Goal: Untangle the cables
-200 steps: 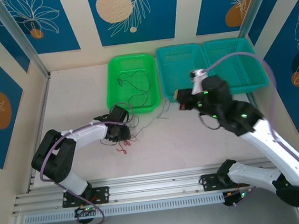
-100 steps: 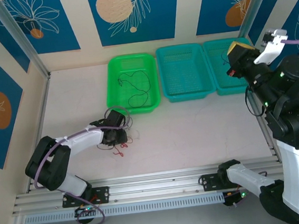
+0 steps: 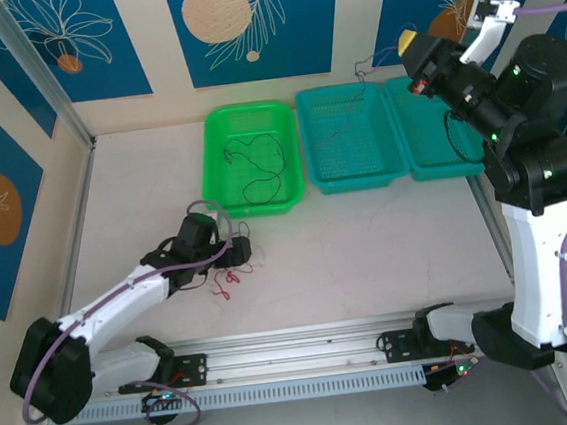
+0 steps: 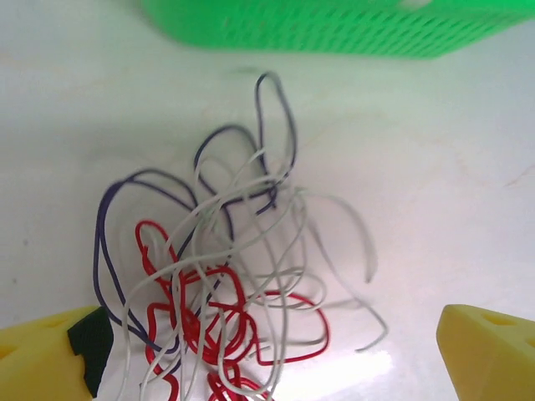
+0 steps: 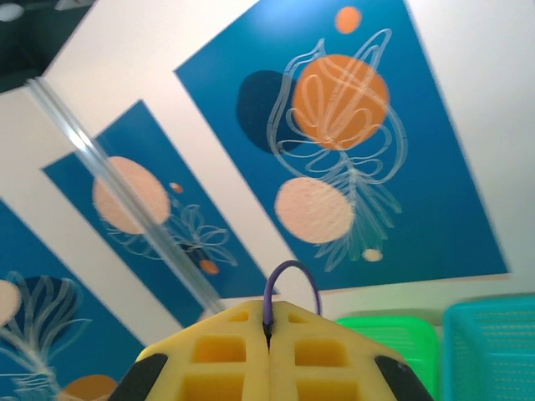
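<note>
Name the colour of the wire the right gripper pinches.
Dark purple, near black. The wire shows best in the right wrist view, at the right gripper.

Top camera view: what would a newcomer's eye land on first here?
Probably the right gripper, raised high above the teal plastic baskets at the back right and shut on a thin dark cable. Next comes the tangle of thin red, white and dark cables on the white table in front of the green plastic basket, lying below the open left gripper.
</note>
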Available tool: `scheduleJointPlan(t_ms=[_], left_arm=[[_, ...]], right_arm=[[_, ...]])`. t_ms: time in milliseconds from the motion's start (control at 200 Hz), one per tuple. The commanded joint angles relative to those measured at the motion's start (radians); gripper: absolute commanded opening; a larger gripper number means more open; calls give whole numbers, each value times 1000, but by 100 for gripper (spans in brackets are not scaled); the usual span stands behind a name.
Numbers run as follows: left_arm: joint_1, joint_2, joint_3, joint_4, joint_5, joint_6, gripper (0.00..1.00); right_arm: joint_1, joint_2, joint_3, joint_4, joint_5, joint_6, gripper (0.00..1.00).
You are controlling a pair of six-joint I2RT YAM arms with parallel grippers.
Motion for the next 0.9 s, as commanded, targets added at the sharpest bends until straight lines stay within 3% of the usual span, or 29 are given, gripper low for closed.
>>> scheduleJointPlan(t_ms=[0, 240, 415, 640, 895], left_arm=[[8, -95, 30, -30, -27, 55, 100], [10, -268, 100, -147, -114, 45, 100], [9, -331, 142, -176, -109, 72, 100], [9, -379, 190, -234, -24, 146, 100], [9, -410, 192, -275, -65, 147, 100]], right_arm=[[9, 65, 63, 99, -143, 111, 0], [113, 271, 251, 129, -166, 132, 0], [166, 403, 378, 133, -169, 119, 0], [182, 502, 386, 155, -168, 128, 0], [198, 644, 359, 69, -254, 231, 0]])
